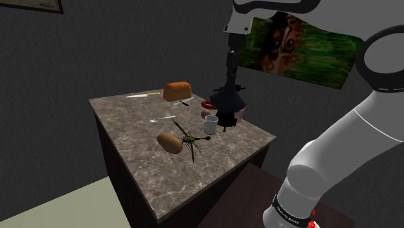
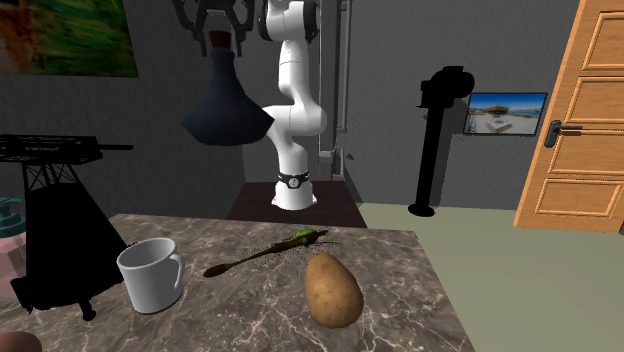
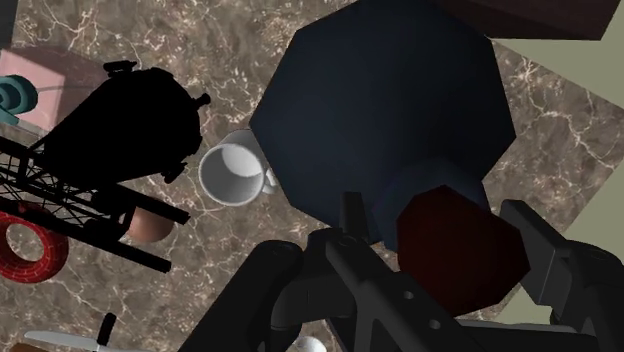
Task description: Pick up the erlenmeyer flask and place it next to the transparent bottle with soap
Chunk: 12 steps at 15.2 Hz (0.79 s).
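The erlenmeyer flask [image 2: 227, 112] is dark navy with a dark red stopper [image 3: 462, 248]. It hangs well above the marble table [image 1: 162, 175], and my gripper [image 2: 220, 28] is shut on its neck. In the shoulder view the flask [image 1: 228, 98] hovers over the table's far right part, above a black wire-framed object [image 1: 224, 119]. From the wrist the flask [image 3: 390, 110] covers much of the tabletop below my gripper [image 3: 440, 215]. A pinkish bottle with a teal top [image 3: 18, 88] stands beyond the black object [image 3: 125, 125], partly hidden by it.
A white mug [image 1: 211, 124] stands beside the black object, and a red ring [image 3: 30, 250] lies near it. A potato [image 1: 169, 143], a twiggy green plant [image 1: 190, 139], a spoon [image 1: 162, 118], a bread loaf [image 1: 177, 91] and a knife [image 1: 142, 95] lie across the table.
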Each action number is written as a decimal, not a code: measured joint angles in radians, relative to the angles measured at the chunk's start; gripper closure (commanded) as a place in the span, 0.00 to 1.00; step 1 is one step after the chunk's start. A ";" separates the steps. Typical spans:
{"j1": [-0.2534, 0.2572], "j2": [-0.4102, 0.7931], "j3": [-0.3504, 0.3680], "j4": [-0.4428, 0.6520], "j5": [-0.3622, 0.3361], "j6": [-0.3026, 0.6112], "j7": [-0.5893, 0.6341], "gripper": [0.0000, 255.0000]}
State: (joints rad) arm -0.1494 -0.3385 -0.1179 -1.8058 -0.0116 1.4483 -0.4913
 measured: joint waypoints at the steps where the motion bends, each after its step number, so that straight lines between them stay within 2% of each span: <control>1: -0.006 0.007 -0.014 0.005 -0.004 0.002 -0.020 1.00; 12: -0.099 0.129 -0.209 0.138 -0.035 -0.008 -0.311 1.00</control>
State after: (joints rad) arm -0.2483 -0.2091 -0.3266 -1.6673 -0.0470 1.4402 -0.8026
